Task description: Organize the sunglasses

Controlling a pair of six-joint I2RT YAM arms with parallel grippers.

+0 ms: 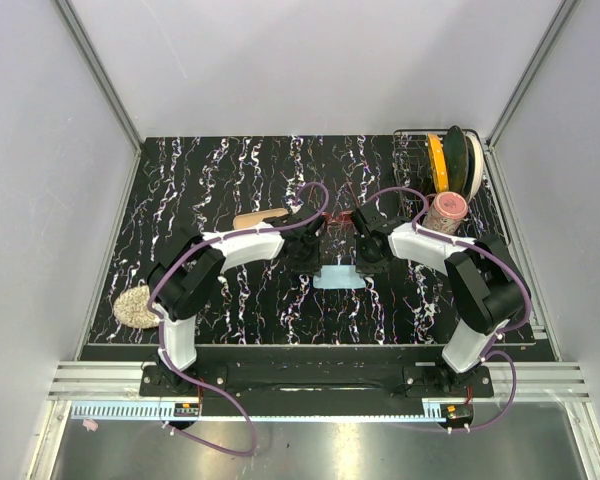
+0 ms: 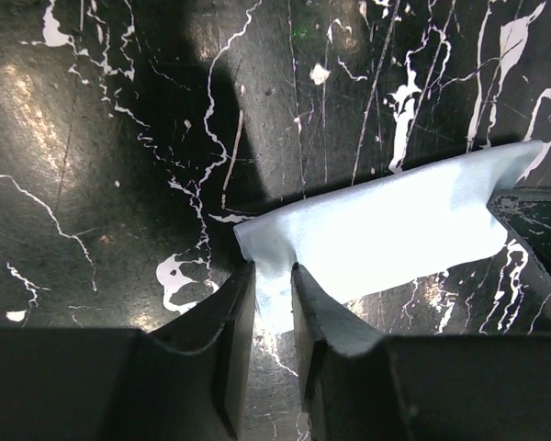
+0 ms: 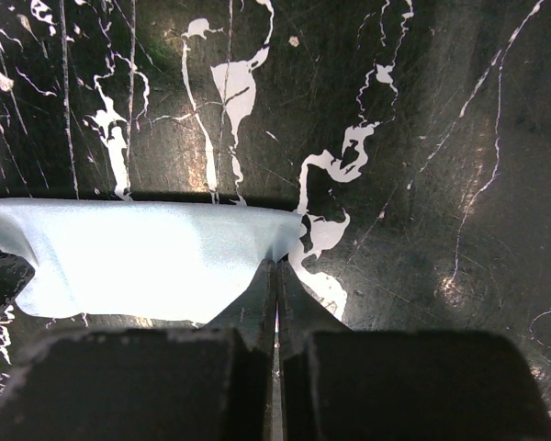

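The right fingers (image 3: 257, 299) are pinched together on one corner of the blue cloth (image 3: 138, 257). The left fingers (image 2: 231, 308) stand slightly apart astride the opposite corner, likely to pull it flat on the counter (image 1: 230, 180). The sunglasses (image 1: 342, 220) lie just beyond, on the far side.

The overhead camera gives me bright, even light from above: the white walls (image 1: 40, 150) read flat and clean, and the metal sill (image 1: 310, 450) at 6 o'clock throws a soft glare. Both wrist views are dimmer and more contrasty. The light blue cloth (image 2: 395, 230) burns nearly white in each. In the left view the marbled tabletop (image 2: 92, 138) has a hazy sheen at 10 o'clock and a deep shadow toward 12. The left gripper's fingers (image 2: 220, 340) are dark, soft-edged shapes.
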